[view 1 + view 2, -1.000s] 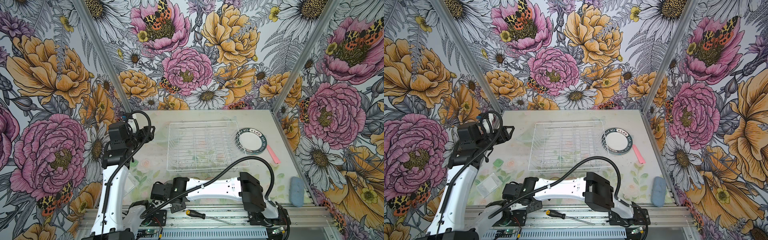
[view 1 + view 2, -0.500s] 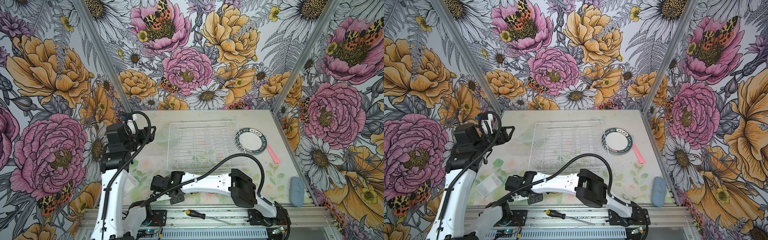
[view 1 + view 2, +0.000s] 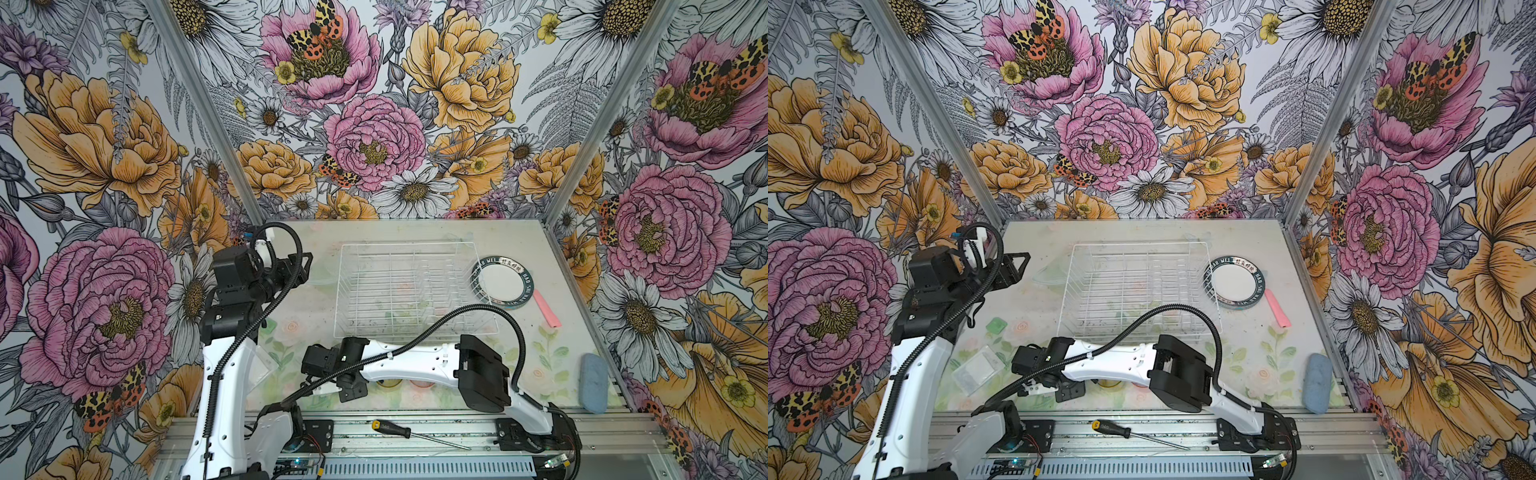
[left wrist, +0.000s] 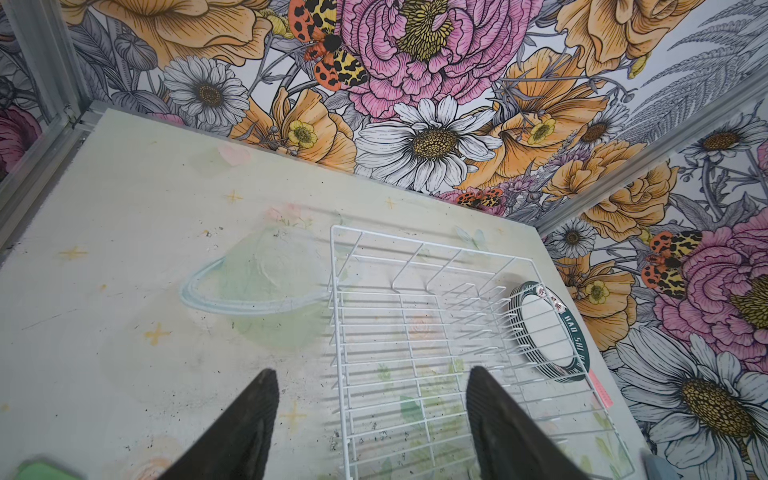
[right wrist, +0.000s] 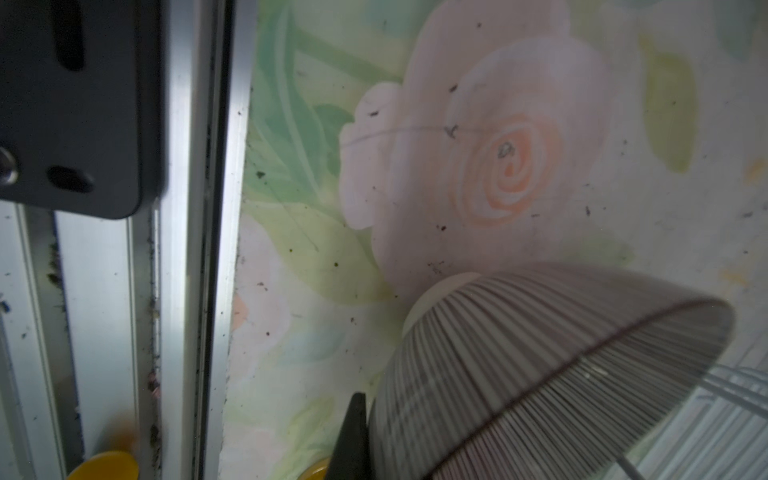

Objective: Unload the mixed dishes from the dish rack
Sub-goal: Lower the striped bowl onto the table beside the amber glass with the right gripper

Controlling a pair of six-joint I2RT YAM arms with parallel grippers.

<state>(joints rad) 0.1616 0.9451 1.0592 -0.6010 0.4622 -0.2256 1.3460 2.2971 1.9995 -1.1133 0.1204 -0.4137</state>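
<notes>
1 dish rack (image 3: 399, 291) stands mid-table. 1 stack of plates (image 3: 503, 282) lies just right of it; plate count unreadable. Right gripper (image 5: 365, 419) is clenched on the rim of 1 ribbed bowl (image 5: 540, 361) near the front rail. Left gripper (image 4: 372, 374) is released high to the left of the rack.

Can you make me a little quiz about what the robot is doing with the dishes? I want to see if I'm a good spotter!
1. True or false: the large white wire dish rack has plates standing in it.
2. Pick one. Where is the stack of round white plates with dark green lettered rims?
A. inside the rack
B. on the table, beside the rack
C. hanging in the air
3. Fill the gap: the ribbed greyish-purple bowl is gripped by the ____ gripper.

Key
1. False: no dishes show in the rack.
2. B.
3. Right: the right gripper is shut on its rim.
</notes>
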